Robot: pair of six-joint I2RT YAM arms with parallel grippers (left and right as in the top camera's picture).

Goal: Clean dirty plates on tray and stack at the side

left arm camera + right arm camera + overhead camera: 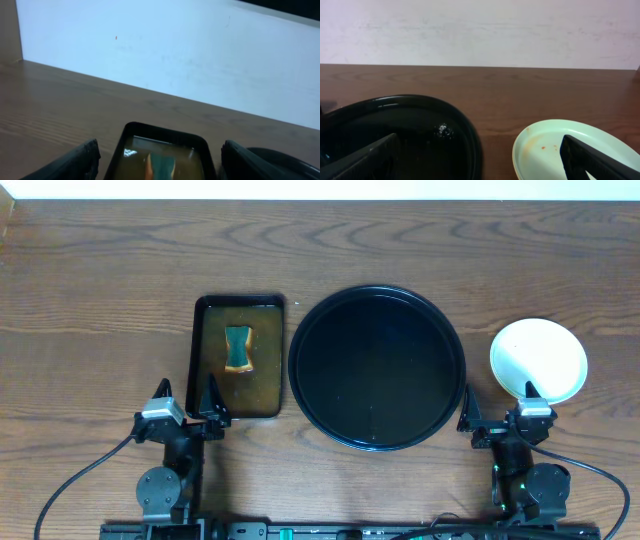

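Observation:
The large round black tray (377, 367) sits at the table's centre with nothing on it; its rim shows in the right wrist view (470, 135). A pale mint plate (538, 360) lies on the table to its right; the right wrist view shows faint reddish specks on it (545, 150). I cannot tell whether other plates lie under it. My right gripper (498, 408) is open and empty, just in front of the gap between tray and plate. My left gripper (187, 402) is open and empty at the near edge of the rectangular tray.
A small rectangular dark tray (238, 356) with a teal and orange sponge (238, 347) in brownish liquid lies left of the round tray; it shows in the left wrist view (162, 150). A pale wall (175, 55) stands behind the table's far edge.

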